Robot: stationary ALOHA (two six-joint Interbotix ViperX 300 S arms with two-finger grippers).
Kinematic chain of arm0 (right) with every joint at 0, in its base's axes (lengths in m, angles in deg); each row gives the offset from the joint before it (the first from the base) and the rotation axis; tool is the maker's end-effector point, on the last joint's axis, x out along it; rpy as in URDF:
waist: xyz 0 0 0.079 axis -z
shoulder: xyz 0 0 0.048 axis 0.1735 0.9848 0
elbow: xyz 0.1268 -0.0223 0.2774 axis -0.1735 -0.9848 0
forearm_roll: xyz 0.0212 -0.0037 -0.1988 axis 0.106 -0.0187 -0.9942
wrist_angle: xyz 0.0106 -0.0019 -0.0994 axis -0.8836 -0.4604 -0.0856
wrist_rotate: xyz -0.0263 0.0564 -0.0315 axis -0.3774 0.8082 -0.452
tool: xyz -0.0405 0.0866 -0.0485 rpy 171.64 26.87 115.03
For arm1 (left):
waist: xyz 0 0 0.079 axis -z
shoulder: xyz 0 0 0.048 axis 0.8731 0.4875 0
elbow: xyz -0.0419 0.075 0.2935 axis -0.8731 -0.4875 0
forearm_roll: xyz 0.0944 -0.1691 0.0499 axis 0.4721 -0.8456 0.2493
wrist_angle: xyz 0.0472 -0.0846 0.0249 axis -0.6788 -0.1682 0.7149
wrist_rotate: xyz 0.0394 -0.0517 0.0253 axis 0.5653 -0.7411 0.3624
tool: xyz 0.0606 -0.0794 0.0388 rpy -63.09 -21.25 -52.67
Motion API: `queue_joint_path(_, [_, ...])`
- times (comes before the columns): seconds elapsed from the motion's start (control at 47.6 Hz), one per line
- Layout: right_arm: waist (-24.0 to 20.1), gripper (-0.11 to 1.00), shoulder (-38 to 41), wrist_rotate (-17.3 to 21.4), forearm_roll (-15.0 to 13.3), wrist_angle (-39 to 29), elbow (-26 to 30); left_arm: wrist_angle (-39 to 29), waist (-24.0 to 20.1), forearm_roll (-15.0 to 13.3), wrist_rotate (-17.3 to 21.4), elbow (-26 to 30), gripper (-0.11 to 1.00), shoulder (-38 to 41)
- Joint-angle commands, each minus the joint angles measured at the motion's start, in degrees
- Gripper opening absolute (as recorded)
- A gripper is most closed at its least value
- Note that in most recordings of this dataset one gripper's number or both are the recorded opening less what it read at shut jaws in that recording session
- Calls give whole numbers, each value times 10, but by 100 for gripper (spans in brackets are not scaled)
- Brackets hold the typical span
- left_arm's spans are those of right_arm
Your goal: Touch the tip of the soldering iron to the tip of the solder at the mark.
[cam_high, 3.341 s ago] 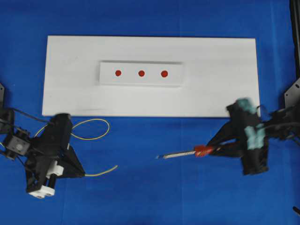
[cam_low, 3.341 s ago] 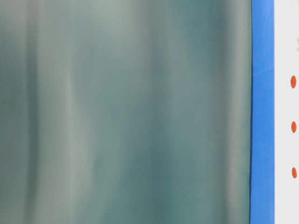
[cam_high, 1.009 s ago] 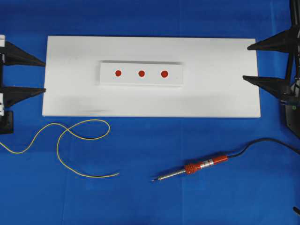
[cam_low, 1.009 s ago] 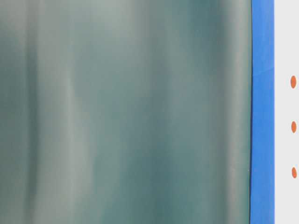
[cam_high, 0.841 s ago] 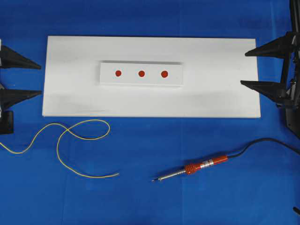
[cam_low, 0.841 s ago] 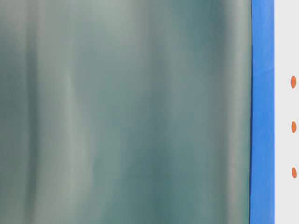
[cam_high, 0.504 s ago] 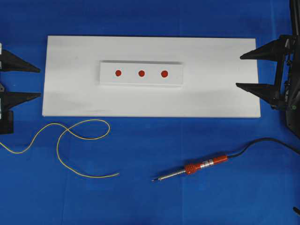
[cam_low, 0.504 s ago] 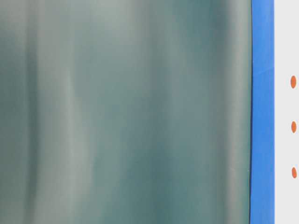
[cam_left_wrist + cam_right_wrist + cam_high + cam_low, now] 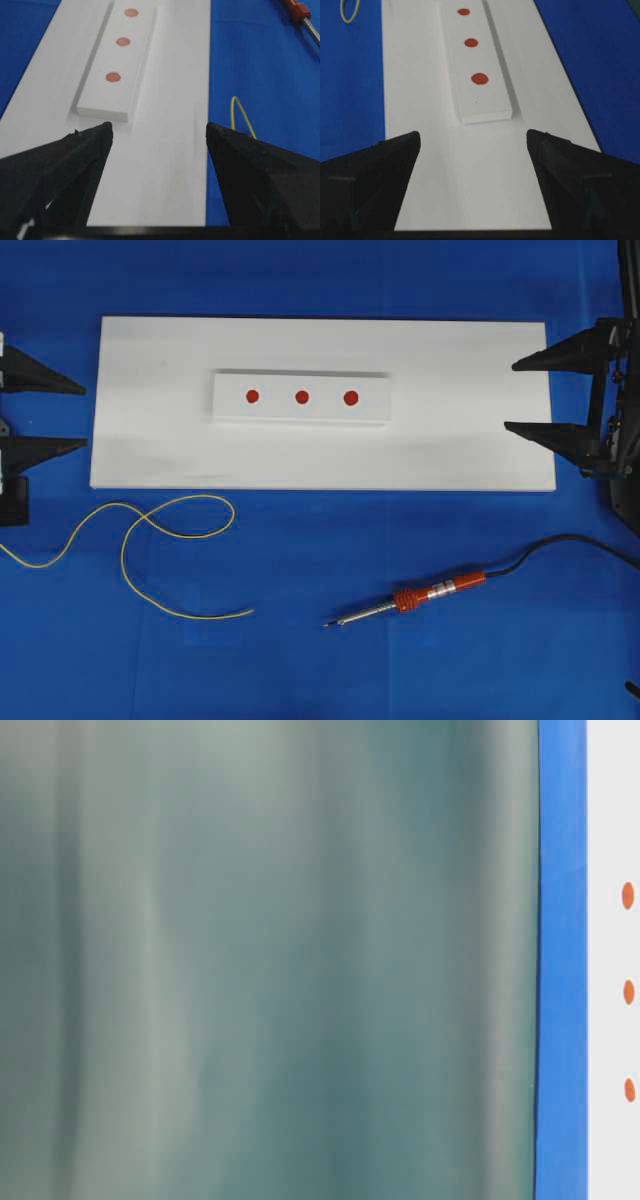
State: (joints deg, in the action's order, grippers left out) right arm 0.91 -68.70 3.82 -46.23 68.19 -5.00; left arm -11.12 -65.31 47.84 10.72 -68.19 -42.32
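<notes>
The soldering iron [image 9: 412, 601] lies on the blue cloth in front of the board, its tip [image 9: 326, 625] pointing left. The solder [image 9: 140, 525] curls at front left, with its tip [image 9: 251, 611] apart from the iron's tip. Three red marks [image 9: 301, 396] sit on a small white block [image 9: 225, 410]. My left gripper [image 9: 84, 417] stands open at the board's left end, my right gripper [image 9: 510, 396] open at its right end. Both wrist views show empty jaws over the board: left gripper [image 9: 159, 129], right gripper [image 9: 472, 134].
The block rests on a long white board [image 9: 450, 450] on blue cloth. The iron's black cord [image 9: 560, 540] runs off to the right. A blurred grey-green surface [image 9: 270, 960] fills most of the table-level view; the marks [image 9: 628, 992] show at its right edge.
Three seconds ago both grippers were low by the solder and the iron; now they sit at the board's ends. The iron lies free, lower left of before. In the last second the right gripper hardly moved.
</notes>
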Motion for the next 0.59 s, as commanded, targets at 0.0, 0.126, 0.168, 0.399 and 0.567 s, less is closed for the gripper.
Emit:
queue_joint_path(0.0, [-4,81,2,0,2,4,11,3,-2,0,0,6,71,4])
queue_joint_path(0.126, [-6,81,2,0,2,4,11,3,-3,0,0,6,71,4])
queue_joint_path(0.168, [-7,81,2,0,2,4,11,3,-3,0,0,6,71,4])
queue_joint_path(0.399, [-8,81,2,0,2,4,11,3,-2,0,0,6,71,4])
queue_joint_path(0.567, [-8,81,2,0,2,4,10,3,-2,0,-1,6,71,4])
